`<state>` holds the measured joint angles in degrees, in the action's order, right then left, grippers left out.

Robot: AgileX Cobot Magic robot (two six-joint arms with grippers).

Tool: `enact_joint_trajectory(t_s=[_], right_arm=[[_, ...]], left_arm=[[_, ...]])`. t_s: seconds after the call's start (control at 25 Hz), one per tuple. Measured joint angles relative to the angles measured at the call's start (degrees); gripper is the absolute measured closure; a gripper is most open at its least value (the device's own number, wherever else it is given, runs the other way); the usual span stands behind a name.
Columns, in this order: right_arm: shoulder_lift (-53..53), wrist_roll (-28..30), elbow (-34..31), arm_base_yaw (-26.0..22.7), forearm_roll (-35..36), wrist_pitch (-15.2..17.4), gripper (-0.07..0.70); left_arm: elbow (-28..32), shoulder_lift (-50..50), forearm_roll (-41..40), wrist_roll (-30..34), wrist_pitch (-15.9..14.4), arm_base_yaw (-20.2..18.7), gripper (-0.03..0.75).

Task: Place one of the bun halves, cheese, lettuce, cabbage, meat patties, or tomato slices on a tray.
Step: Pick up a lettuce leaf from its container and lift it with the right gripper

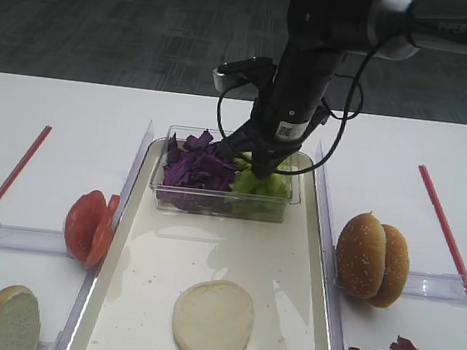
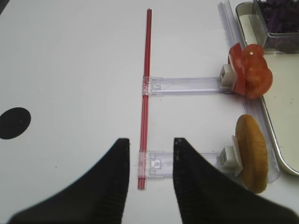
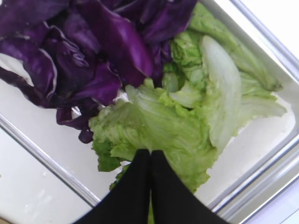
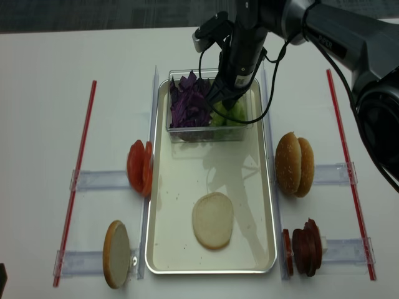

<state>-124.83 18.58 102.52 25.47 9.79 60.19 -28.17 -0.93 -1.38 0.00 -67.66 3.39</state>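
Jaws pressed together on a crinkly light-green lettuce leaf (image 3: 154, 126) in the small clear plastic box (image 1: 224, 205), our right gripper (image 3: 150, 156) is mid-pick; next, we judge, comes a lift toward the cream-white rectangular tray (image 1: 286, 314).

You had a white worktop (image 1: 64, 115), smooth and matte, filling most of both high views. Beyond its far edge lay dark grey floor (image 1: 116, 20), carpet-like, with a faint grid of seams. Light was even and came from overhead; shadows you saw on the worktop were soft and short. A round black mark (image 2: 14, 122) sat on the white surface in your left wrist view. No walls or windows showed.
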Motion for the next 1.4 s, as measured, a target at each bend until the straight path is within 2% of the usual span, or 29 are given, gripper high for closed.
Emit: enact_joint_trajectory(t_s=[0.32, 0.64, 1.12, 1.4], right_arm=[[0.00, 0.00, 3.89, 0.00, 0.00, 3.65, 0.602], [1.43, 0.00, 4.01, 0.02, 0.00, 4.71, 0.602], [6.42, -0.69, 4.01, 0.02, -0.20, 8.34, 0.602], [10.86, -0.78, -0.15, 0.49, -0.47, 8.45, 0.602]], left_arm=[[0.00, 0.00, 0.00, 0.00, 0.00, 0.00, 0.492], [0.00, 0.00, 0.00, 0.00, 0.00, 0.00, 0.492], [0.00, 0.00, 0.00, 0.00, 0.00, 0.00, 0.492], [0.00, 0.00, 0.00, 0.00, 0.00, 0.00, 0.492]])
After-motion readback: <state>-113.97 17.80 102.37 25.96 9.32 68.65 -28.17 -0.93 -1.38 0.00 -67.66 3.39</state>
